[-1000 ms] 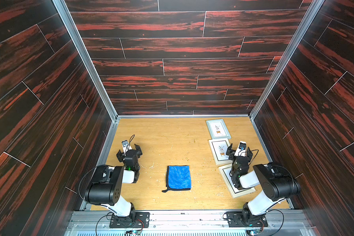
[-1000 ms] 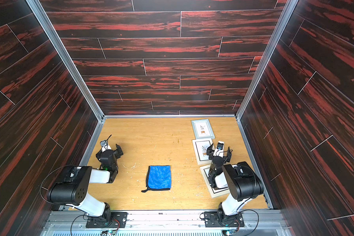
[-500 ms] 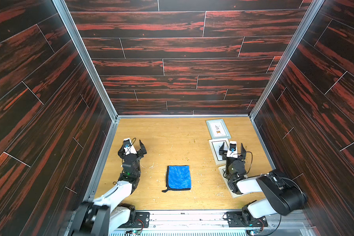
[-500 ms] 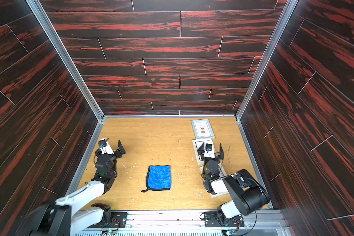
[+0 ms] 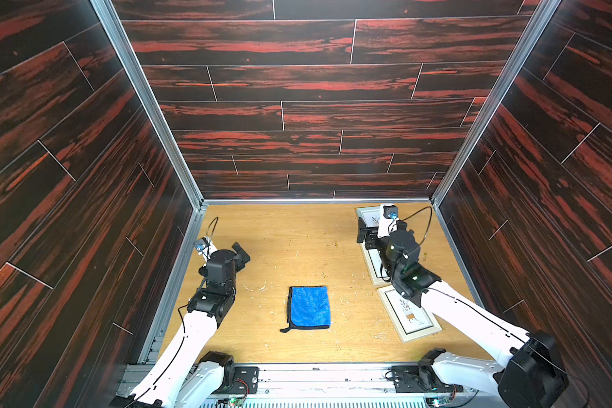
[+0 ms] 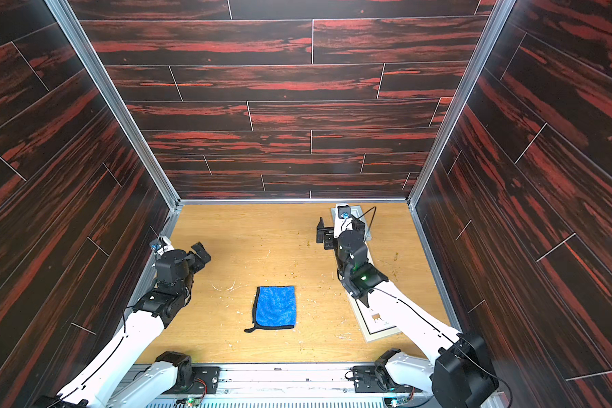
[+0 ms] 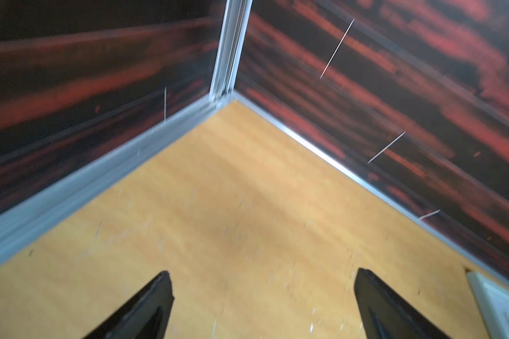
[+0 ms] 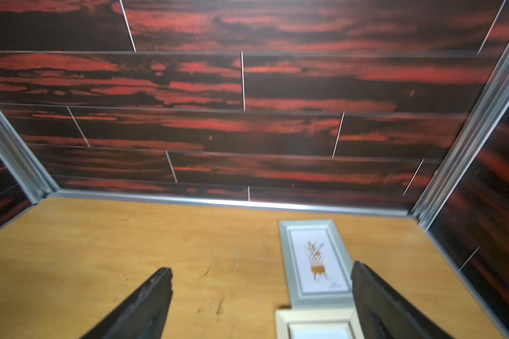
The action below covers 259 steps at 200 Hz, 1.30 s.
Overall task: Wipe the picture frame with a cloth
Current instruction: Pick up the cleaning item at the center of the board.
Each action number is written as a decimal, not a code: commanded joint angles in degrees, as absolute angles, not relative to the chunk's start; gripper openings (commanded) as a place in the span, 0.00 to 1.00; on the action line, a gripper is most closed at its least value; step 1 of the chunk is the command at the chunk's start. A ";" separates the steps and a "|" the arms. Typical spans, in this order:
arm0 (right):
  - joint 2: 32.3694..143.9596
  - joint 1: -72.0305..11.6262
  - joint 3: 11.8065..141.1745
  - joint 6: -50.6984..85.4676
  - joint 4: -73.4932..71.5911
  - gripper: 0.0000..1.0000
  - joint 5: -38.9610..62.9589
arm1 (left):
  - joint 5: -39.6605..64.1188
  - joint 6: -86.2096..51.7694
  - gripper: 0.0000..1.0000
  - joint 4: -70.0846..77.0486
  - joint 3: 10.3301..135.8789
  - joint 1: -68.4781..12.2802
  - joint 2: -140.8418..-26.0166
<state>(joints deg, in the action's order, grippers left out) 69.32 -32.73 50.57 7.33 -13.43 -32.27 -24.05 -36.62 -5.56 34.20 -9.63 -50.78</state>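
Looking at how things lie, I'd say this is the very first step, going for the cloth, since nothing has been picked up yet. The cloth [image 5: 309, 307] lies flat on the desk [image 5: 297, 233], near the middle and toward the near edge, between the two arms and well apart from both. Its black loop pokes out at the near left corner in both top views. The left pincer [image 5: 241, 251] hangs over the left side of the desk with jaws spread wide and nothing in them. Its wrist view shows bare wood past the tips, the walls beyond and the corner of a frame. The right pincer [image 5: 365, 234] is just as wide open and empty, sitting over the row of frames along the right side: far frame [image 5: 368, 214], middle frame [image 5: 374, 268] (mostly hidden under the arm) and near frame [image 5: 408, 316]. Can't tell which one is supposed to get wiped. Next move, I reckon, is for one arm to swing in toward the centre, drop onto the cloth and pinch an edge or bunch up the fluffy pile, because a flat cloth gives the tips little to bite on. The other pincer could steady a frame so it doesn't skate across the wood.
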 commanded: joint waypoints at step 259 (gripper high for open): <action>103.57 -64.80 59.96 25.49 13.32 0.90 -17.04 | -14.00 -36.21 1.00 -18.46 35.25 -16.96 -59.59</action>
